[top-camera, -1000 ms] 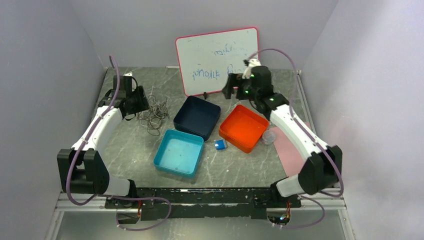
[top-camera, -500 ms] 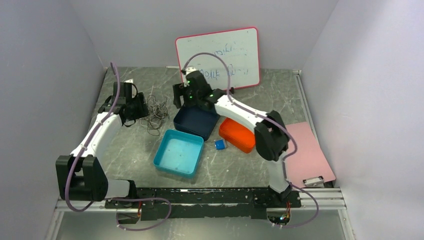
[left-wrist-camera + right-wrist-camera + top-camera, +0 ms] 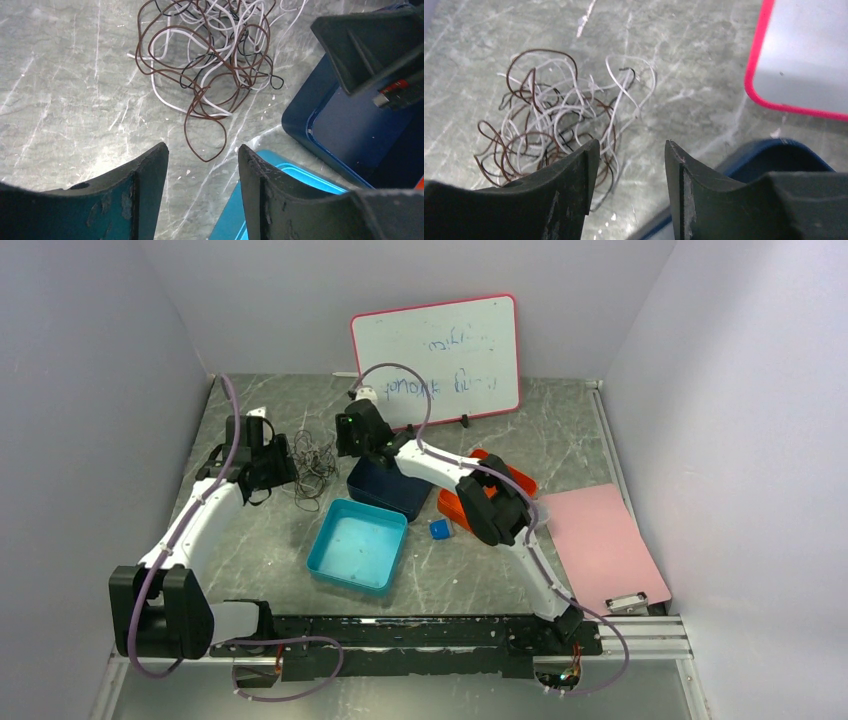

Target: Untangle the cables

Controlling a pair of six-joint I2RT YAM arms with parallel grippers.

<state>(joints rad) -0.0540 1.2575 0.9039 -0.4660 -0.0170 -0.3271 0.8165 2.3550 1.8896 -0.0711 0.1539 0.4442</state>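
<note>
Cables [image 3: 315, 462]: thin brown, black and whitish strands, tangled in one loose, loopy heap, flat on surface [image 3: 280, 540].

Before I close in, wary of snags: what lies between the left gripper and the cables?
Only bare table between the left gripper and the cables, in the left wrist view; one brown loop reaches nearly to its jaws.

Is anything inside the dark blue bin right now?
The dark blue bin looks bare where its floor shows. The right arm crosses its far right side, hiding that part.
</note>
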